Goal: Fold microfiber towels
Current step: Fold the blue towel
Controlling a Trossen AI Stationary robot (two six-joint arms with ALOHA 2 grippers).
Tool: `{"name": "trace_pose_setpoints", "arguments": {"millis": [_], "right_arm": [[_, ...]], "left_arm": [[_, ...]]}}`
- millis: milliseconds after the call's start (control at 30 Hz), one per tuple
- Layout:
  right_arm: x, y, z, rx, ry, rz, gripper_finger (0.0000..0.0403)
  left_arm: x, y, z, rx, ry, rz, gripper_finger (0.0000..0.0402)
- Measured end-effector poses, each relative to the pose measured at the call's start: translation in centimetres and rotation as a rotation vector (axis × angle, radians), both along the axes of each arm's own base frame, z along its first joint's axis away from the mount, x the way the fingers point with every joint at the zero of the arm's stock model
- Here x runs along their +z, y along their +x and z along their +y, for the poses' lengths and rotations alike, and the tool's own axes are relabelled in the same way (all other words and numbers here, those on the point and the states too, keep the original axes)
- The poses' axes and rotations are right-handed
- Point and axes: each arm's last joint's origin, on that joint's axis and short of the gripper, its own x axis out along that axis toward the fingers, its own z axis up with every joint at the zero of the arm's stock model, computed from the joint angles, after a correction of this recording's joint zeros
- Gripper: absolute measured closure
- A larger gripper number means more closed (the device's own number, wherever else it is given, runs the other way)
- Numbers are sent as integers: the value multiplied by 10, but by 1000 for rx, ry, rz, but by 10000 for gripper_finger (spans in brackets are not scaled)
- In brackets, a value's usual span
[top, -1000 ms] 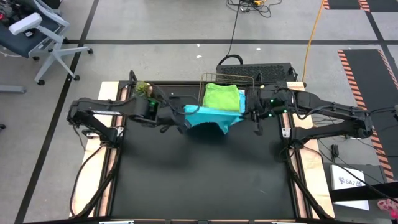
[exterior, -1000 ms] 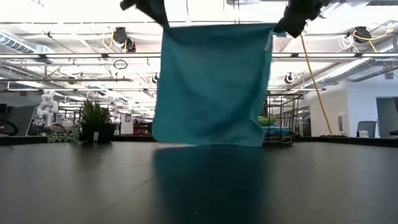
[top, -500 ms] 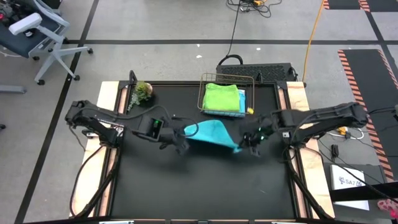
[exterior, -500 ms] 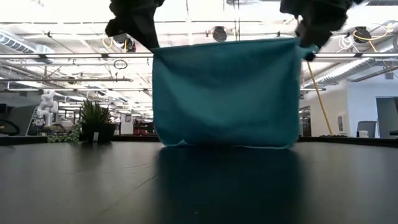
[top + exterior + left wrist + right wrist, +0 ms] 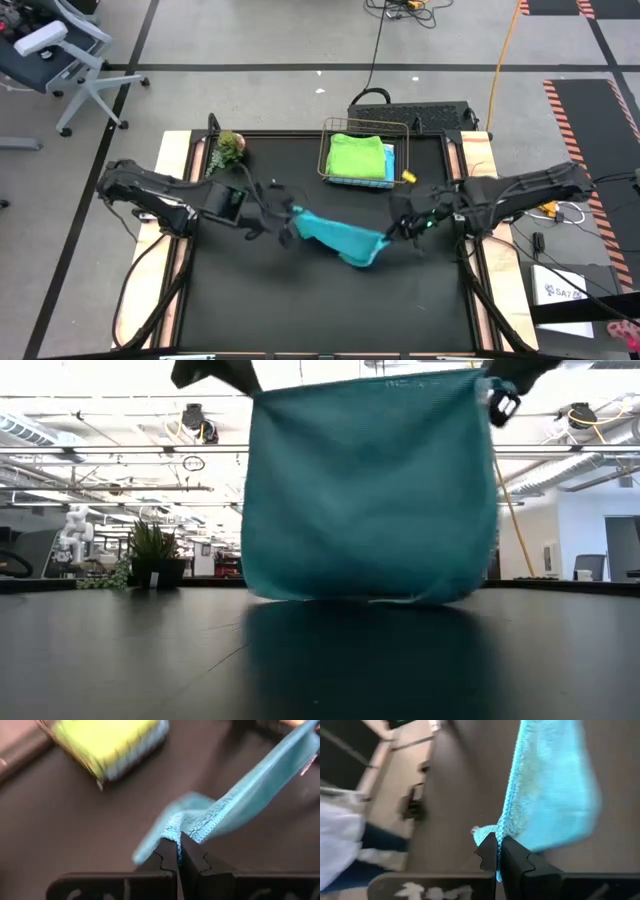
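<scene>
The teal towel hangs between my two grippers above the middle of the table; in the low view it is a wide sheet whose lower edge is at the table top. My left gripper is shut on its left top corner. My right gripper is shut on its right top corner. A lime green towel lies folded on a blue one in the wire basket at the far edge. The white and pink towels are out of view. My left gripper pinches the towel's corner between its two fingers, at the top edge's left end. The cloth bunches at the fingertips and the top edge runs off toward the other gripper. The towel hangs below. My right gripper pinches the towel's other top corner between its two fingers. The hemmed edge runs away from the fingertips toward the other arm. The sheet hangs below it.
A small potted plant stands at the table's far left corner. The wire basket stands at the far middle. The black table top lies bare in front of the towel. An office chair stands on the floor beyond the table.
Both grippers have carried the towel from beside the basket toward the table's near edge, staying shut on its corners. The towel has gone down until its lower edge reached the table top, and it hangs wider between them.
</scene>
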Motion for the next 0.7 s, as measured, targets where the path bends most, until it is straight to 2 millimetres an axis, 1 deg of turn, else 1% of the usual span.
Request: {"name": "trace_pose_setpoints", "arguments": {"millis": [200,267,367,433,567,700], "right_arm": [[46,-17,-25,-87,-227,-32,403],[56,-19,-32,-100,-301,-56,403],[71,-21,-44,-105,-389,-100,403],[78,-22,-52,-116,-431,-120,403],[85,-26,-64,-141,-482,-108,403],[83,-31,-69,-142,-497,-55,403]], "left_arm": [[55,-12,20,-20,131,-146,401],[69,-15,25,-30,159,-182,401],[86,-16,32,-55,213,-212,401],[90,-17,37,-56,234,-210,401],[88,-18,44,-48,241,-174,401],[80,-18,47,-46,238,-96,401]]}}
